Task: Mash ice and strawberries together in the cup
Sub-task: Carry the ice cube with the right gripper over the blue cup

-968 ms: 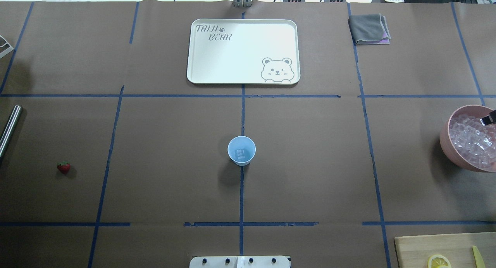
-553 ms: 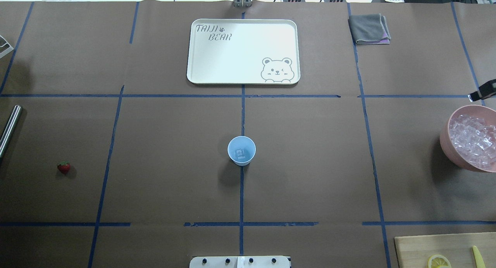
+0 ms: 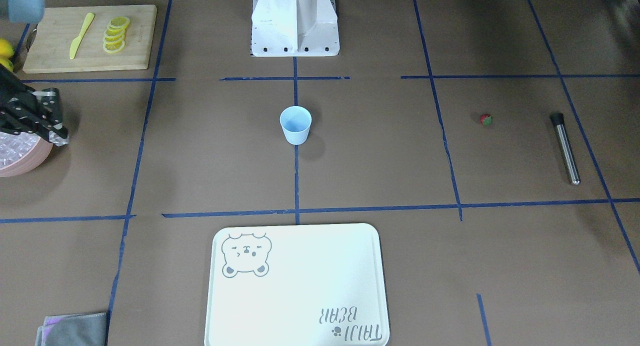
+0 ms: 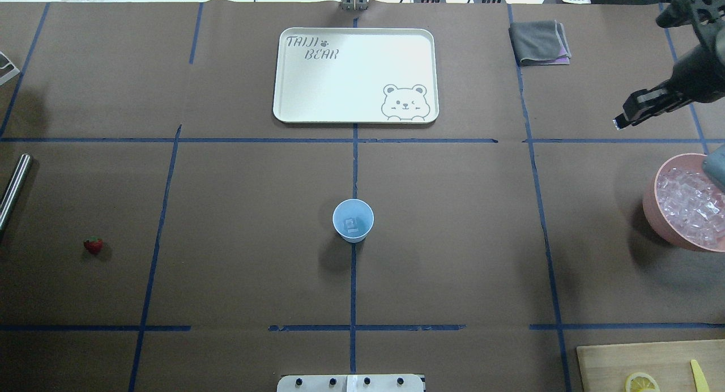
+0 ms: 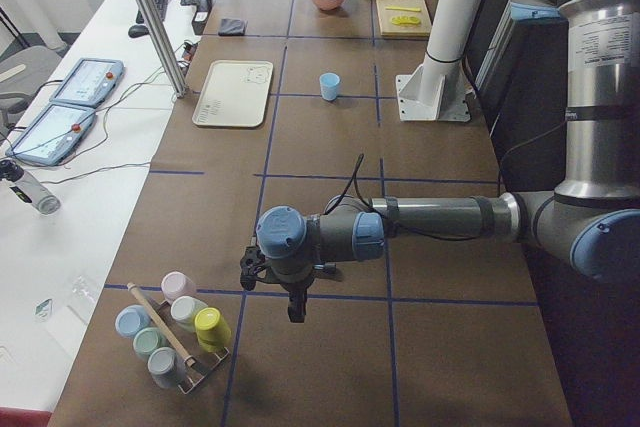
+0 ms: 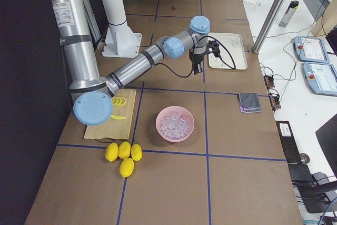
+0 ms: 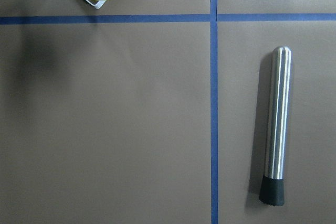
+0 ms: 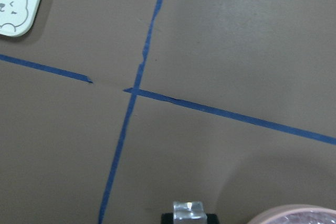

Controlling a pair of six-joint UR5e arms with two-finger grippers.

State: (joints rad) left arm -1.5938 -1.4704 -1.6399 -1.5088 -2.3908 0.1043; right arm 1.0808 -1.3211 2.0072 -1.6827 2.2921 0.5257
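One ice cube (image 8: 188, 211) pinched in right claw (image 4: 621, 120), well apart from cup (image 4: 352, 220), far on cup's right; carry level, centre over cup mouth, release low; strawberry (image 4: 93, 245) far on cup's left; left claw (image 5: 296, 309) state: empty, open or closed cannot tell

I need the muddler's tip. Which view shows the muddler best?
Left wrist: the muddler lies whole, large, black tip clear. Front-facing shows it whole but small; overhead only one end; exterior right a distant sliver.
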